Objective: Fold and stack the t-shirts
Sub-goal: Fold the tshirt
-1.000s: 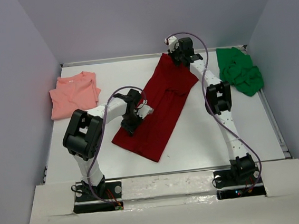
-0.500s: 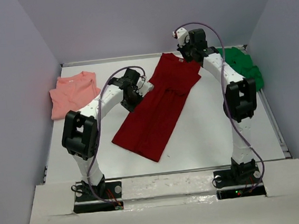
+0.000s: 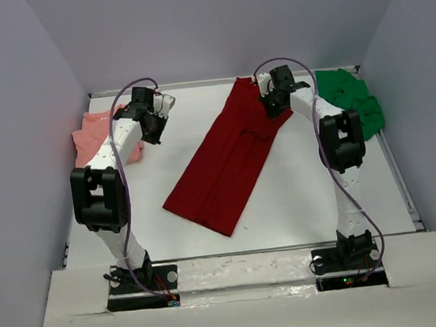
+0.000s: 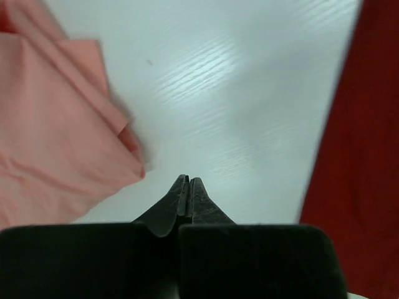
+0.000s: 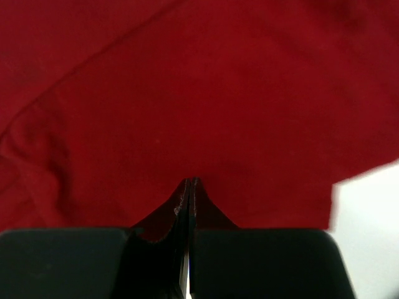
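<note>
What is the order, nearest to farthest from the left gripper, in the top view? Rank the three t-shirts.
1. Salmon pink t-shirt, just left of the left gripper.
2. Dark red t-shirt, table centre, to its right.
3. Green t-shirt, far right corner.

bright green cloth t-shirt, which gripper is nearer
Right. The right gripper is over the far end of the dark red cloth t-shirt, just left of the bright green cloth t-shirt; the left gripper is beside the salmon pink cloth t-shirt.

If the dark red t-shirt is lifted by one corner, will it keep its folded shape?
Probably not: the dark red t-shirt lies flat and creased, so it seems floppy and would likely droop. It looks thin, likely light.
</note>
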